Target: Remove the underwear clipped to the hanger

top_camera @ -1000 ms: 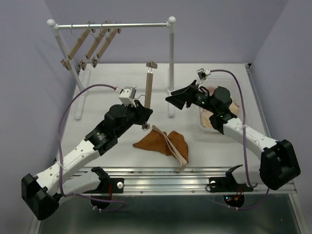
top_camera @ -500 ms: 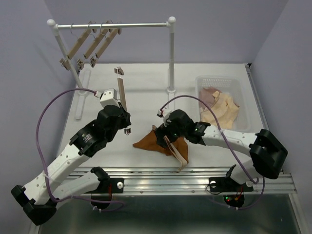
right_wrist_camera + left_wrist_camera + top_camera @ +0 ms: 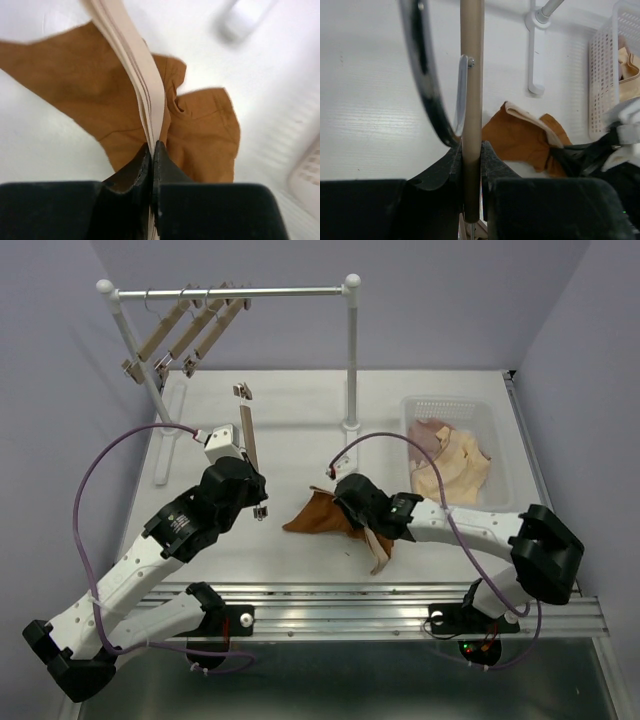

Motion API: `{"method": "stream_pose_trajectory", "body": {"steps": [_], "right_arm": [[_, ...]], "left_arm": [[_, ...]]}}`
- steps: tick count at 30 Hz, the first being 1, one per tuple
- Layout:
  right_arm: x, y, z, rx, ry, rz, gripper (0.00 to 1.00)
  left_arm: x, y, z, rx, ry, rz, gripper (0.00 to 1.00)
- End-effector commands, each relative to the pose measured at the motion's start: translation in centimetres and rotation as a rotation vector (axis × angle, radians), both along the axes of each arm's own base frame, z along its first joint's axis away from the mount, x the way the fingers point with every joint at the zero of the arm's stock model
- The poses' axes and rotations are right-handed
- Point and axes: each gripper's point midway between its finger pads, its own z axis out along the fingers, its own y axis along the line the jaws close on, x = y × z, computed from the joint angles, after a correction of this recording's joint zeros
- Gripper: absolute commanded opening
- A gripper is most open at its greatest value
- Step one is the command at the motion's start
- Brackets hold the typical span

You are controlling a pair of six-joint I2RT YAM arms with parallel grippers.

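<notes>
Top view: the orange-brown underwear point(image 3: 312, 517) is being lifted off the tabletop point(image 3: 300, 440). Left wrist view: the left pincer point(image 3: 471, 152) is clamped on the hanger point(image 3: 471, 75). Right wrist view: the right pincer point(image 3: 152, 150) is closed on the garment's pale waistband point(image 3: 132, 55).

right gripper point(image 3: 152, 146) — now pinching waistband point(image 3: 131, 60), underwear point(image 3: 316, 516) bunched

Bright, even light, soft shadows.
The white desk point(image 3: 300, 430) glares mildly; the right wrist view blurs toward its top edge.
</notes>
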Motion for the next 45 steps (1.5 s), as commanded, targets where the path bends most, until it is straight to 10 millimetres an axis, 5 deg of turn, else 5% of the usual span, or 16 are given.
{"method": "stream_pose_trajectory", "body": {"steps": [1,3,8,12,17,22,23,24,25,26,33,37,45], "right_arm": [[6.1,-2.5,13.6,0.227,-0.361,-0.327,0.01],[7.9,-6.1,18.2,0.295,-0.472,-0.467,0.01],[10.0,-15.3,25.5,0.368,-0.667,-0.721,0.01],[10.2,-19.0,28.0,0.350,-0.748,-0.808,0.01],[12.7,-24.2,27.3,0.288,-0.763,-0.917,0.01],[15.4,-25.4,23.0,0.249,-0.672,-0.944,0.07],[15.6,-25.4,22.3,0.241,-0.659,-0.946,0.23],[15.6,-25.3,21.4,0.233,-0.636,-0.950,0.69],[15.7,-24.9,20.7,0.242,-0.614,-0.945,0.92],[15.7,-24.8,20.6,0.260,-0.607,-0.944,1.00],[14.3,-22.9,23.4,0.417,-0.622,-0.834,1.00],[13.4,-22.2,24.7,0.482,-0.637,-0.781,1.00],[12.8,-22.7,25.9,0.492,-0.671,-0.784,1.00]], "left_arm": [[0.8,0.3,2.5,-0.034,-0.077,0.037,0.00],[1.1,0.2,2.8,-0.037,-0.088,0.037,0.00],[1.5,-0.1,3.0,-0.032,-0.100,0.029,0.00],[1.8,-0.4,3.0,-0.023,-0.102,0.023,0.00],[2.6,-0.8,3.0,0.004,-0.099,0.025,0.00],[3.4,-1.4,3.6,0.020,-0.111,0.014,0.00],[3.8,-1.5,3.8,0.025,-0.115,0.019,0.00],[4.0,-1.5,4.0,0.024,-0.119,0.021,0.00],[4.5,-1.7,4.4,0.030,-0.130,0.017,0.00],[4.8,-2.0,4.6,0.033,-0.133,0.007,0.00],[8.8,-1.9,6.6,0.115,-0.157,0.021,0.00],[12.2,-1.2,9.5,0.144,-0.206,0.041,0.00],[18.7,-0.8,12.3,0.243,-0.236,-0.010,0.00]]}}
